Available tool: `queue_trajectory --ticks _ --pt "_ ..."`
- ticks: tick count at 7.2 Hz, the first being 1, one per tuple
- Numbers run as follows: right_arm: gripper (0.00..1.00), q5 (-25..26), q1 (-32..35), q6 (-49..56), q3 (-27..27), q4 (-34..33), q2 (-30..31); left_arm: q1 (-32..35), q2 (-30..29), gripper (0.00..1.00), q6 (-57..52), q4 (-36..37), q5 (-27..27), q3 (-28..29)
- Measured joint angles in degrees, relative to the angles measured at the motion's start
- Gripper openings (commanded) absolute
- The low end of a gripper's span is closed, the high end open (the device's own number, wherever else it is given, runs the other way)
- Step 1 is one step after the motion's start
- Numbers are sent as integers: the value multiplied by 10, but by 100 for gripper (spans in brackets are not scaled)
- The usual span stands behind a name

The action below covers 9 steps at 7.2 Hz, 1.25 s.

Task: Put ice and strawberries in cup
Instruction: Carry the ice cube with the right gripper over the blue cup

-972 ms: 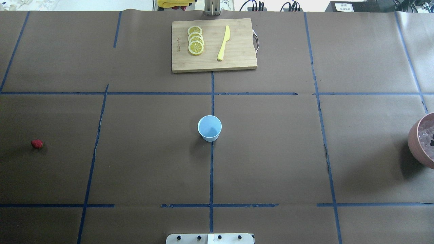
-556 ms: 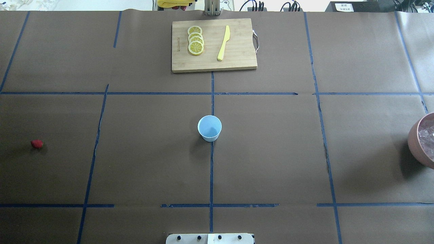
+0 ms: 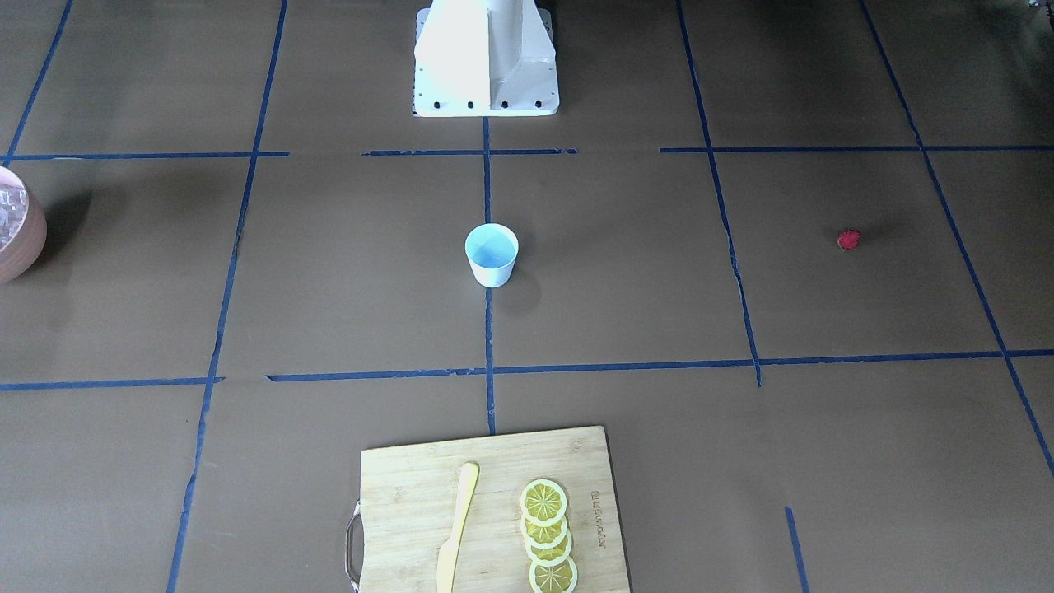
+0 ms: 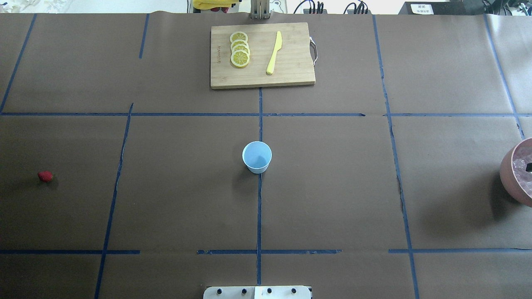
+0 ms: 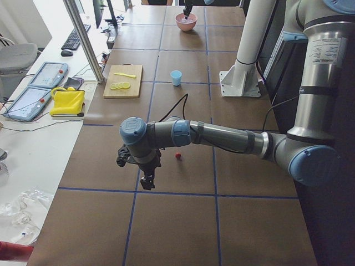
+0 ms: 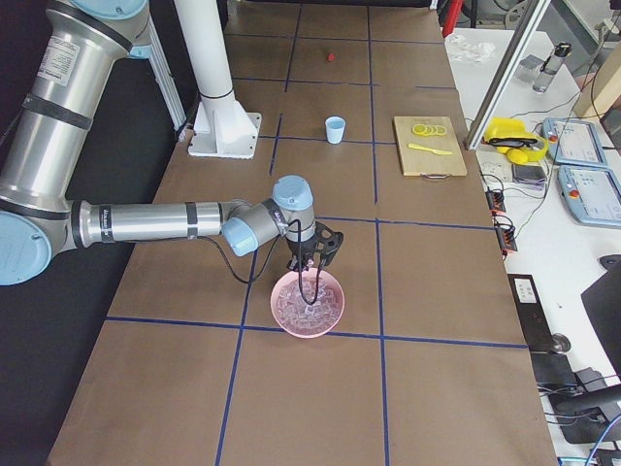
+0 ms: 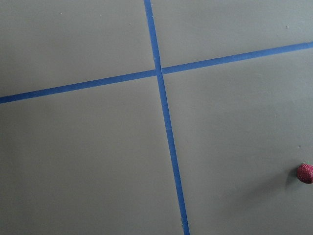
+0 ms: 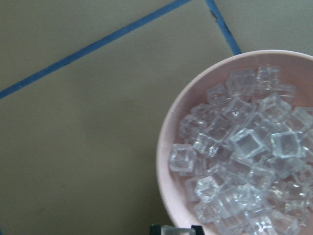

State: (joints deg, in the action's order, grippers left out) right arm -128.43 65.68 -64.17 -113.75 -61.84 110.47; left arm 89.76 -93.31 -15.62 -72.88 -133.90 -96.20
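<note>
Cup [image 4: 257,157] stands mid the bench [image 4: 332,187]; strawberry [image 4: 45,176] lies well apart at its nine o'clock, ice [image 8: 244,161] fills the pink bowl [image 8: 166,147] at three. Left claw [image 5: 147,181] hangs near the strawberry, right claw [image 6: 309,284] over the ice (whether either is apart or together, I cannot tell).

Cup [image 4: 257,157]: one, small, white, tapered, pale-blue inside; it stands upright on the centre tape line straight before me, mouth up. Strawberry [image 4: 45,176]: one, small, red; it lies on the brown table [image 4: 332,187] far to my left, well apart from the cup. Ice [image 8: 244,147]: many clear, glossy cubes, heaped in a pinkish bowl [image 8: 162,152] at my far right.
</note>
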Motion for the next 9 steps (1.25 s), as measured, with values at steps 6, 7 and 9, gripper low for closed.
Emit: queue_trajectory --ticks 6,7,9 --pt "5 15 -166 -299 -2 -96 -334 0 8 100 -2 -5 0 0" --pt "6 45 -206 -333 22 -138 -411 0 9 100 -2 -10 0 0" --pt "14 110 -269 -390 112 -171 -543 0 15 100 -2 -25 0 0"
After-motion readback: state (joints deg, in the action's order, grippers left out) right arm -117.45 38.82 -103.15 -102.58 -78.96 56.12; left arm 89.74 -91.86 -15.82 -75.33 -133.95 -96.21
